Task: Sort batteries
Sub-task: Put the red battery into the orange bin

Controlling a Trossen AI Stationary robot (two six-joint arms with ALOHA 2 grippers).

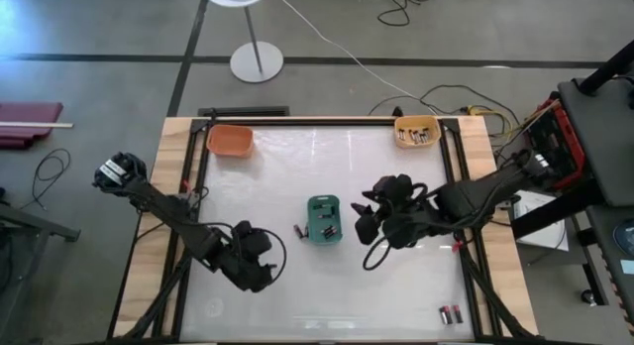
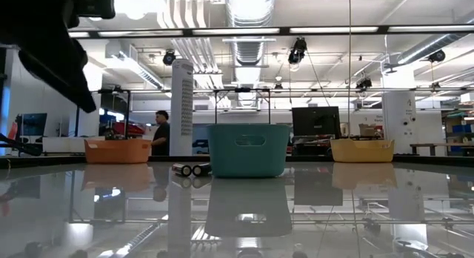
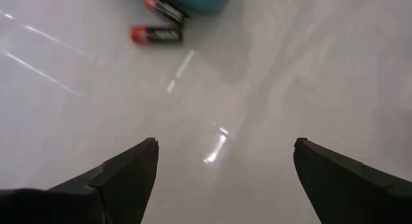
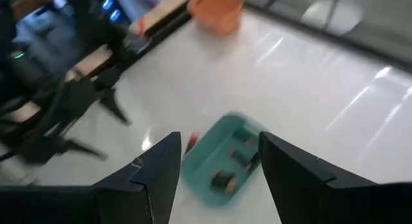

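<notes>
On the glossy white tabletop (image 1: 297,176), a small teal plastic bin (image 1: 323,218) sits at the centre of the high view, with several dark cells already lying inside it. Two loose black cylindrical batteries with red ends (image 3: 156,35) lie on the bare surface just left of that bin, one of them touching or nearly touching its wall. Another pair of loose batteries (image 1: 451,313) rests far off at the lower right of the high view. An orange plastic bin (image 1: 230,140) stands at the upper left and a yellow plastic bin (image 1: 416,132), holding more cells, at the upper right. The left gripper (image 3: 222,179) hovers low at the lower left of centre, its fingers spread wide and holding nothing, aimed toward the two cells by the teal bin. The right gripper (image 4: 219,161) hangs just right of the teal bin, looking down into it, its fingers parted and empty as well. The risk, as I judge it, is that the round cells roll on the slick surface when a finger touches one, or that a finger nudges the light bin and shoves both cells away. The two arms are also near each other around the bin and could collide.
</notes>
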